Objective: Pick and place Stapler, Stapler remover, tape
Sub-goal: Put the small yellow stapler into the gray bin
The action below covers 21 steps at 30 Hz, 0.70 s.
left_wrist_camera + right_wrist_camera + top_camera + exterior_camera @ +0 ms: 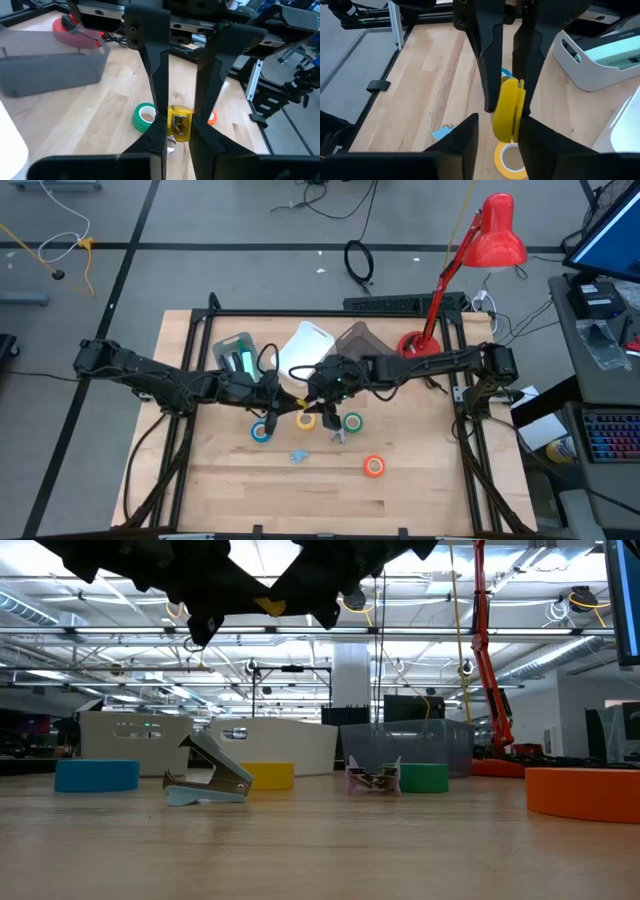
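A small yellow claw-shaped stapler remover (300, 402) hangs in the air between my two grippers, above the table's middle. My left gripper (285, 393) comes at it from the left and my right gripper (314, 392) from the right; the left is shut on it and the right is opening. Below lie the tape rolls, flat on the wood: blue (262, 431), yellow (306, 420), green (352, 421) and orange (374, 466). A blue stapler remover (299, 456) lies on the table near the front, and a pink one (373, 778) sits beside the green roll. No stapler shows. My left gripper (180, 127) pinches the yellow stapler remover (180, 122) between its two fingertips, one finger on each side. The remover is lifted clear of the table. My right gripper (507, 107) is letting go of the same remover, still between its two fingers, slanting down from above. The remover stands on edge between them, well above the yellow roll (510, 160).
Three bins stand at the far side of the table: a white one with a green inside (237, 355), a white one (305, 348) and a grey one (355, 340). A red desk lamp (495, 235) stands at the far right corner. The near half of the table holds only the orange roll and the blue remover.
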Each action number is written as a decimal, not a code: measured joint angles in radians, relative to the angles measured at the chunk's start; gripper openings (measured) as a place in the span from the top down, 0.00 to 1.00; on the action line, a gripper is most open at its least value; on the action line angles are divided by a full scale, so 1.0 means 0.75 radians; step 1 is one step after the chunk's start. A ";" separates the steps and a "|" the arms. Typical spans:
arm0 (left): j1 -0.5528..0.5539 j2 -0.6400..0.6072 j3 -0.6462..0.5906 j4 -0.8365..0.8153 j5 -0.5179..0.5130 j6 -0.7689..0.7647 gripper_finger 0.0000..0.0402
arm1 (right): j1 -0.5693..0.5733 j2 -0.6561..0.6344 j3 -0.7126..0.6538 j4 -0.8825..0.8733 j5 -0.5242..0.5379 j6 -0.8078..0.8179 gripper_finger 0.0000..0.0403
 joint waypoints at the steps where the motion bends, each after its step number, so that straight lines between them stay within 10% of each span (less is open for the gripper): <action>1: 0.001 0.000 0.000 -0.008 -0.005 0.001 0.87 | -0.006 0.000 0.001 -0.019 -0.001 0.000 0.68; 21: 0.304 -0.383 0.000 -0.871 -0.392 -0.264 0.87 | -0.124 -0.022 -0.001 -0.737 0.004 -0.009 0.59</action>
